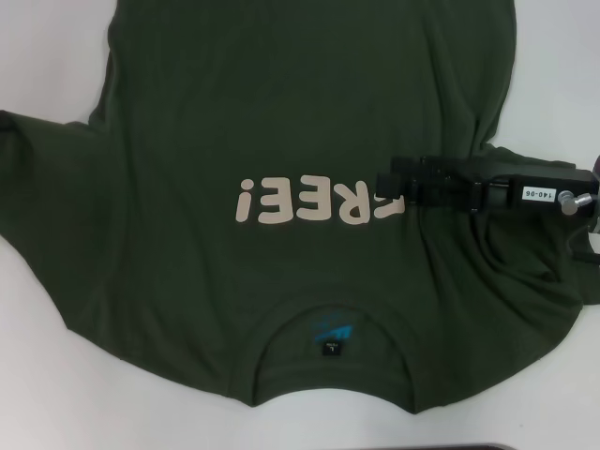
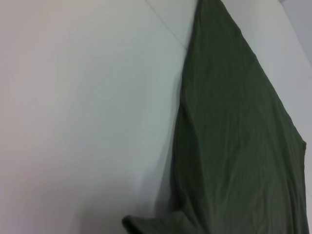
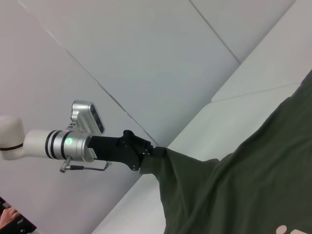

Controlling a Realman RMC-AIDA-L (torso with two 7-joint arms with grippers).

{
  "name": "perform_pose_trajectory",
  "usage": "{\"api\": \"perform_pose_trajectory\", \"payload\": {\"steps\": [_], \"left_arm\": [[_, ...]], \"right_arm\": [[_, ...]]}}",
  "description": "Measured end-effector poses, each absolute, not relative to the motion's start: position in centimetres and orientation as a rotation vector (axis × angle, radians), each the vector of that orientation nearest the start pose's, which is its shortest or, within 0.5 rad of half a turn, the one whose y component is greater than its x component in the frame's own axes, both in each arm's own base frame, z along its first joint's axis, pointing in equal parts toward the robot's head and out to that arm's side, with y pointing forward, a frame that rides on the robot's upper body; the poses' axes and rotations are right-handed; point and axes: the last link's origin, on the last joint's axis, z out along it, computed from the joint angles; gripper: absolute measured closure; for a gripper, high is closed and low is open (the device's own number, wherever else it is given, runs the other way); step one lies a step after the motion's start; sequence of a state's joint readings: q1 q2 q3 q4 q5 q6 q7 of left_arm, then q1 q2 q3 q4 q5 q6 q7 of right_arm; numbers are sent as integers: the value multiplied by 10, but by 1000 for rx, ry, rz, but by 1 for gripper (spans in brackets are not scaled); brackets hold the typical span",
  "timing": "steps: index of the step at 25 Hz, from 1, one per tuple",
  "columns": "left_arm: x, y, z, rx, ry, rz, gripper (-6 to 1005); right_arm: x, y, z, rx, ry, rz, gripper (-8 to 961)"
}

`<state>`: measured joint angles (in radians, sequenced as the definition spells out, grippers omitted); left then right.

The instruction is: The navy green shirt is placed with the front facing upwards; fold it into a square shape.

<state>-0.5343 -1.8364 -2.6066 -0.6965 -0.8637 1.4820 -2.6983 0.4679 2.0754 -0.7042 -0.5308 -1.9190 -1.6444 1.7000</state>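
— Shirt position from the head camera?
— I see the navy green shirt (image 1: 281, 169) spread on the desk (image 1: 37, 375), lettering up; right gripper (image 1: 389, 187) over its chest, fingers' state I cannot tell.
— Right wrist?
— Left gripper (image 3: 155, 155) seemingly pinching a lifted sleeve.

Olive-green shirt (image 1: 281, 122), cream lettering (image 1: 314, 200), teal print (image 1: 332, 329).

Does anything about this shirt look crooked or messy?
Yes. The shirt is rumpled beside the right pincer, which hides part of the lettering. The left pincer grips a bunched edge.
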Motion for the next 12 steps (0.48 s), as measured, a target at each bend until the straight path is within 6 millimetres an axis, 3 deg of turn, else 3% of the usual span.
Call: {"api": "perform_pose_trajectory", "payload": {"steps": [5,12], "left_arm": [[-335,351,122,2158,2618,675,976],[-311,344,115,2124,2475,626,975]], "right_arm": [[272,295,-16,-2645,1275,961,39],[271,295,-16,-2650,1277,965,39]]}}
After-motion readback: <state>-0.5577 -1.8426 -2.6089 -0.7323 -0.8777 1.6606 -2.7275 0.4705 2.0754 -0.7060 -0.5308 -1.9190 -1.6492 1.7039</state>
